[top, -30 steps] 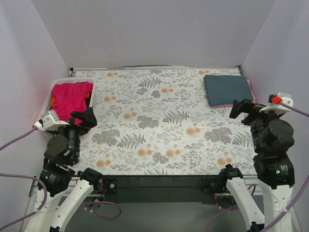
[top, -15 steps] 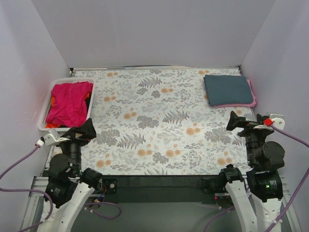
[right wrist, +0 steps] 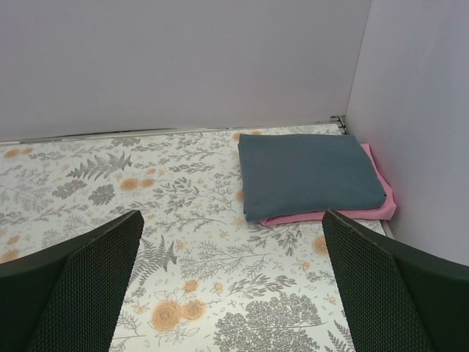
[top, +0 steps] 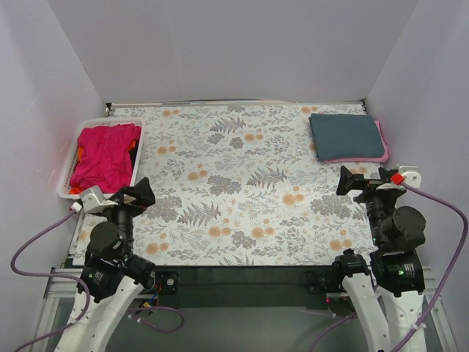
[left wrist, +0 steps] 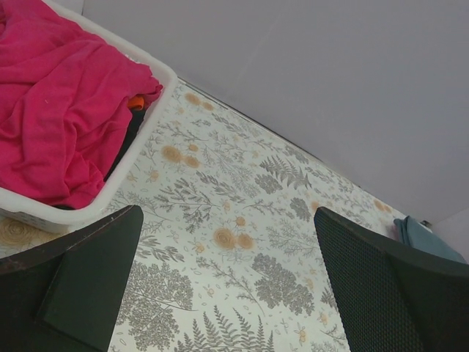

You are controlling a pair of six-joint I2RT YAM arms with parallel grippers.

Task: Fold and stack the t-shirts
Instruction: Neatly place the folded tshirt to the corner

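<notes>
Place: lab-like robot test booth
Walls: plain pale panels on far, left and right sides
Table: floral-printed top
Rig: left arm and right arm bolted at near edge, purple cables trailing

The overhead camera looks down from behind the arms over the whole patterned surface. The left wrist camera sits low and close, facing across it past the basket. The right wrist camera faces the far right corner. All three catch the folded blue-grey shirt.
</notes>
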